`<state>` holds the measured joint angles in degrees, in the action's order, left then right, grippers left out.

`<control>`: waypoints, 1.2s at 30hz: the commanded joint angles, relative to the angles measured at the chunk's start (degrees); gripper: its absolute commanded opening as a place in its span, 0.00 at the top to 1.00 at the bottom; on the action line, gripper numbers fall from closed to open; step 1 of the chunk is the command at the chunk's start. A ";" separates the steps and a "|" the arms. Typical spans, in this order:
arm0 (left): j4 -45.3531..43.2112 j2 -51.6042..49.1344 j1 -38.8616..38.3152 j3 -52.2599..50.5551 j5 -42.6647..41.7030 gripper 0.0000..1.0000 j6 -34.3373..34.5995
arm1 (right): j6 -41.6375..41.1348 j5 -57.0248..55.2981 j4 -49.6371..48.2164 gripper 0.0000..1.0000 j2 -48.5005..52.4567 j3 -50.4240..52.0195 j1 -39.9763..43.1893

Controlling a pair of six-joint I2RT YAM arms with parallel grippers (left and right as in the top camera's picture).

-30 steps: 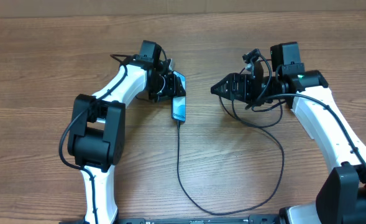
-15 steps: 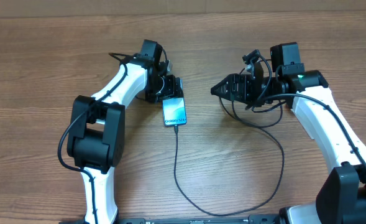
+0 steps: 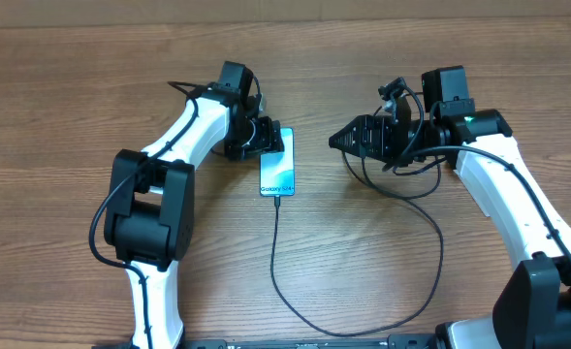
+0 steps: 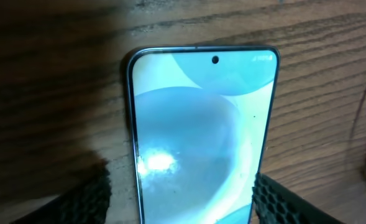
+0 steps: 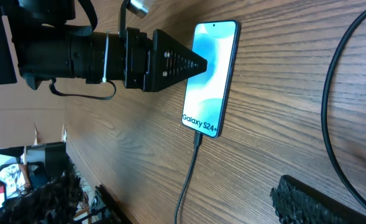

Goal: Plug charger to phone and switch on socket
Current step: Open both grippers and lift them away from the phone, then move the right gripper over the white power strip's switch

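Note:
The phone (image 3: 277, 167) lies flat on the wooden table, its light blue screen up and reading "Galaxy S24+". It also shows in the left wrist view (image 4: 198, 137) and the right wrist view (image 5: 210, 74). The charger's thin black cable (image 3: 275, 262) is plugged into its lower end and loops right toward the right arm; its plug is hidden. My left gripper (image 3: 270, 139) is open, its fingers (image 4: 179, 199) either side of the phone's top end. My right gripper (image 3: 335, 140) is open and empty, to the right of the phone. The socket is out of view.
The wooden table (image 3: 62, 116) fills the view. The cable's loop (image 3: 438, 247) lies on the table in front of the right arm. The left gripper (image 5: 170, 59) shows in the right wrist view, pointing at the phone.
The phone went from standing on its edge in the left gripper to lying flat, screen up. The right arm has not moved.

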<state>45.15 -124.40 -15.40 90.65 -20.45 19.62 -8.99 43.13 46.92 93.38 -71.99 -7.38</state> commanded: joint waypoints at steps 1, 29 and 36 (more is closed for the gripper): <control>3.54 -1.46 1.22 2.32 2.62 0.18 0.72 | 0.55 -3.23 1.55 0.00 -1.07 -1.57 0.61; 27.76 25.46 3.50 15.26 4.92 0.00 -9.70 | 3.76 -27.52 18.67 0.00 -2.19 -9.25 46.31; 30.40 25.31 3.43 15.21 9.05 0.00 -7.61 | 2.80 -36.41 12.70 0.00 -1.88 -9.25 47.95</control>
<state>75.44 -100.40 -11.90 105.03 -13.76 11.62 -5.39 12.29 61.21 92.77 -79.61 40.66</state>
